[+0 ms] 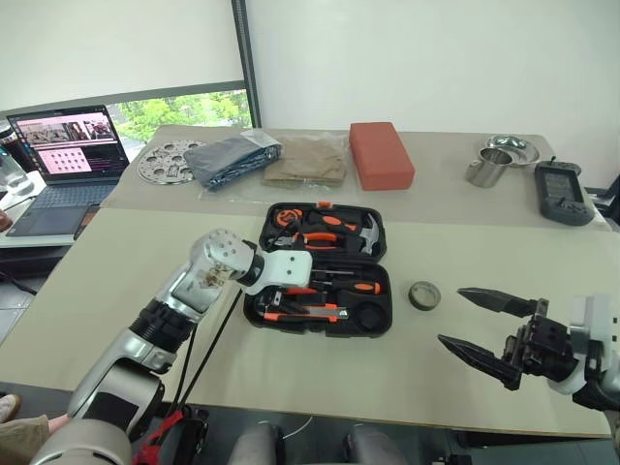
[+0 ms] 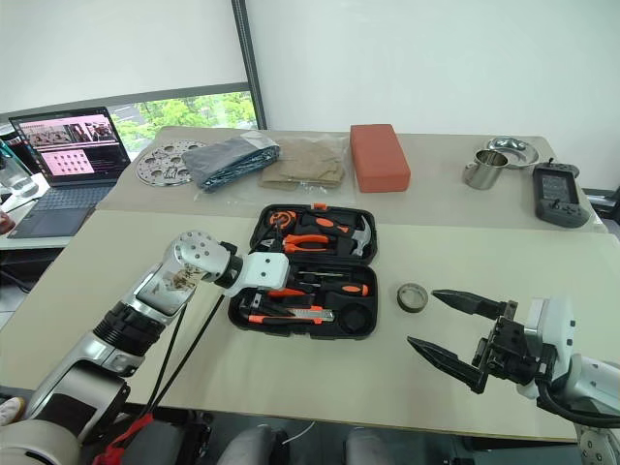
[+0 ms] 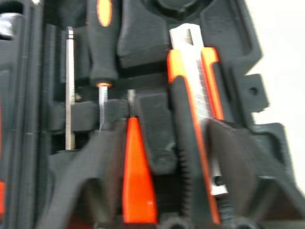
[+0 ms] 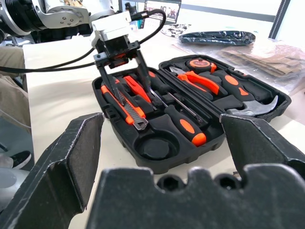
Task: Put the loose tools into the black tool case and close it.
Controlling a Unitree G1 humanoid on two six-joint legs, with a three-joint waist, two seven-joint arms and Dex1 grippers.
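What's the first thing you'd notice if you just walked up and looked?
The open black tool case in the middle of the table, full of orange-handled tools. The left gripper reaches down into its near half, fingers open. A small dark tape roll lies loose to the case's right, ahead of the wide-open right gripper.

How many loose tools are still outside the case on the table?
1: the small dark tape roll lies on the table just right of the open black tool case. None other shows.

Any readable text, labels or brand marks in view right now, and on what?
None can be read.
Laptop screen: windows with content, too small to read.
Black handheld device: screen and keys, nothing legible.
Black tool case and its tools: no visible lettering.
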